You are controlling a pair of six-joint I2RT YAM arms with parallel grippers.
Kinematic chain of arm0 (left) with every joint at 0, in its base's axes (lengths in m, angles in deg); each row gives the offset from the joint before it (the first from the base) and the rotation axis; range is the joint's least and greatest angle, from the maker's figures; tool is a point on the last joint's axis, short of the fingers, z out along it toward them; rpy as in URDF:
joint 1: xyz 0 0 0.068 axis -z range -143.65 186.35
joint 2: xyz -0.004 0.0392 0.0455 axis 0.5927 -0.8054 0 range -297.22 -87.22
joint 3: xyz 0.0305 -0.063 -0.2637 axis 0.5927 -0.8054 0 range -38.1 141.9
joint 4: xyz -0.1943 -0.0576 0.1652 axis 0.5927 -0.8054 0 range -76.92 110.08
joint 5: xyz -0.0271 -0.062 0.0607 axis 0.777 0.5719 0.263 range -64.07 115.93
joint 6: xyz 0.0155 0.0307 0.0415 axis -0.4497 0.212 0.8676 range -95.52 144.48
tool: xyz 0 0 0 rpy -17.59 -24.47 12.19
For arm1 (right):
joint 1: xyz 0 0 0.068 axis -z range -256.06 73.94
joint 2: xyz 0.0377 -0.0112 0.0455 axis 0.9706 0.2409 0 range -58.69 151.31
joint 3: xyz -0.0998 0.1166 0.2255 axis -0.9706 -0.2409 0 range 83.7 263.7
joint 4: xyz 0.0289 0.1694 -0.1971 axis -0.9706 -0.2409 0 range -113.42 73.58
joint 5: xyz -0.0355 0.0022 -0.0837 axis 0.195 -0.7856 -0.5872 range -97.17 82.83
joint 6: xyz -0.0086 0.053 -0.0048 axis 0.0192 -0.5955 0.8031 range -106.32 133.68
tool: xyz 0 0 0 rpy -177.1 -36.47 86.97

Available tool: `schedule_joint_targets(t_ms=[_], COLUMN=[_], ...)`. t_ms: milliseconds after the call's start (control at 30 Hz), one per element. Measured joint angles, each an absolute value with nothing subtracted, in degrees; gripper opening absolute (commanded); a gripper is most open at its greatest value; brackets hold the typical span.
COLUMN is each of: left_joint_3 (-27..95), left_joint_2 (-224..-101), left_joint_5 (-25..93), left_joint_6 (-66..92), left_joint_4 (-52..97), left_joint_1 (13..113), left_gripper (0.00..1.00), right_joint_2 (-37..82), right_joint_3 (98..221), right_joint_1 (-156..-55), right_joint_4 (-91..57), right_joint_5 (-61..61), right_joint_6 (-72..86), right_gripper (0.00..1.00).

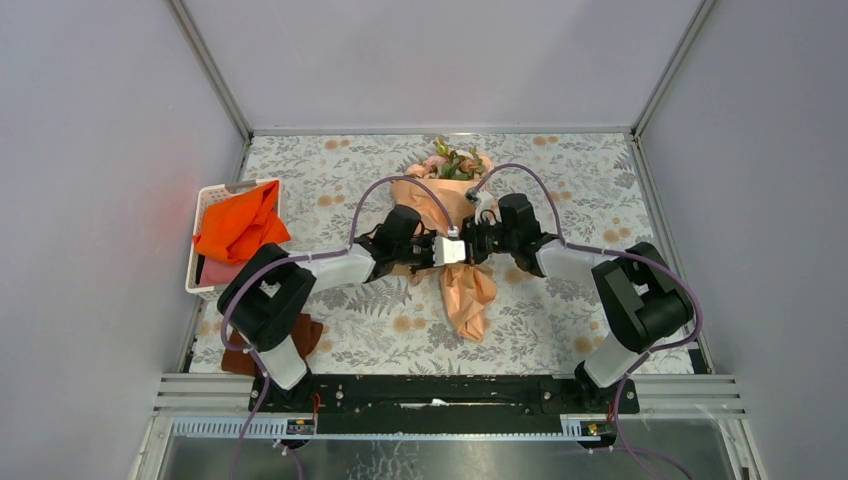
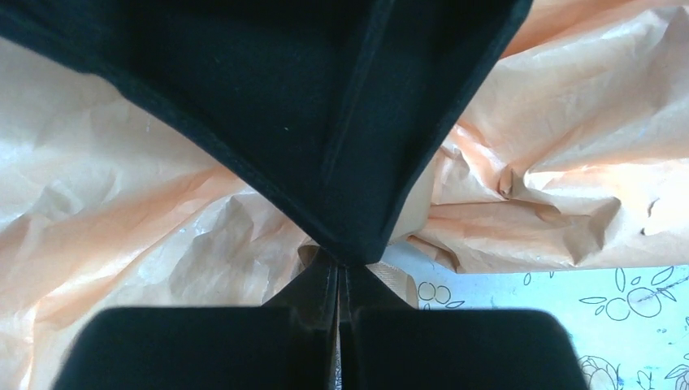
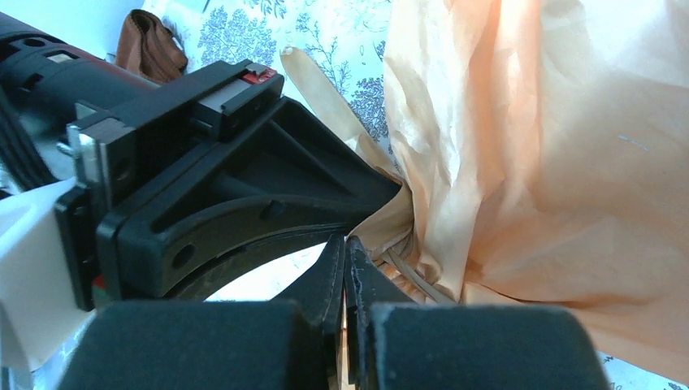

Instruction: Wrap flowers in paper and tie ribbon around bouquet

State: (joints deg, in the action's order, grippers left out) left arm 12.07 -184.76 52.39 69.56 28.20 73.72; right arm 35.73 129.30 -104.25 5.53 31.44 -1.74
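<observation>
Left jaws and right jaws are both clamped shut, tip to tip, at the waist of the bouquet (image 1: 425,200), which lies mid-bench (image 1: 570,170). The ribbon (image 3: 321,81) runs into that pinch; whether either grips it, I can't tell. Pull evenly, sparing the crinkly paper (image 3: 569,162). The basket (image 1: 205,195) with its orange cloth (image 1: 238,228) sits far left, obstructing nothing.

The floral-patterned table (image 1: 560,180) carries the bouquet (image 1: 468,295) mid-table, a white basket (image 1: 238,186) and brown cloth (image 1: 308,335) left.

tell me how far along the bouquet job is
Done: pale pink roses sit wrapped in the crinkly peach-orange paper cone. In hand: left gripper and right gripper are shut at its waist beside the flat tan ribbon. To do: no tied knot shows yet.
</observation>
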Motion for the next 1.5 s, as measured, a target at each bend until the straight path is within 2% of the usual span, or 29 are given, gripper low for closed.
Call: schedule_joint_targets(t_ms=[67,100,200,233,333,367,400,500,600,1167,1500], left_joint_3=[12.1,12.2,12.4,12.4,12.4,12.4,12.4,12.4,12.4,12.0,11.9], left_joint_2=[-185.1,-185.3,-186.0,-186.2,-186.8,-186.9,-186.9,-186.9,-186.9,-186.9,-186.9], left_joint_5=[52.3,52.2,51.8,51.4,51.0,51.0,51.0,51.0,51.0,51.0,51.0], left_joint_6=[69.6,69.6,69.6,69.6,69.6,69.6,69.6,69.6,69.6,69.9,69.8], left_joint_4=[28.2,28.3,28.7,28.7,28.8,28.9,28.9,29.2,29.7,30.6,30.9], left_joint_1=[73.7,73.7,73.7,73.7,73.7,73.5,73.5,73.4,73.4,73.4,73.4], left_gripper=[0.00,0.00,0.00,0.00,0.00,0.00,0.00,0.00,0.00,0.00,0.00], right_joint_2=[35.7,35.7,35.8,35.8,35.2,34.7,34.2,33.8,34.9,45.2,48.6], right_joint_3=[128.8,128.6,128.3,128.3,128.4,128.5,128.7,132.2,136.4,143.4,146.1], right_joint_1=[-104.0,-103.8,-103.2,-102.7,-100.7,-99.5,-98.2,-95.6,-95.6,-101.2,-101.2], right_joint_4=[6.9,7.3,7.7,7.5,6.0,5.1,4.1,-0.7,-2.9,-11.9,-15.7], right_joint_5=[32.0,32.7,34.2,34.9,36.6,37.0,37.0,35.8,35.2,31.5,32.2], right_joint_6=[-2.8,-3.3,-4.6,-4.8,-4.6,-4.6,-4.3,-2.0,-0.9,5.3,7.4], right_gripper=[0.01,0.07,0.35,0.41,0.46,0.45,0.40,0.16,0.09,0.04,0.08])
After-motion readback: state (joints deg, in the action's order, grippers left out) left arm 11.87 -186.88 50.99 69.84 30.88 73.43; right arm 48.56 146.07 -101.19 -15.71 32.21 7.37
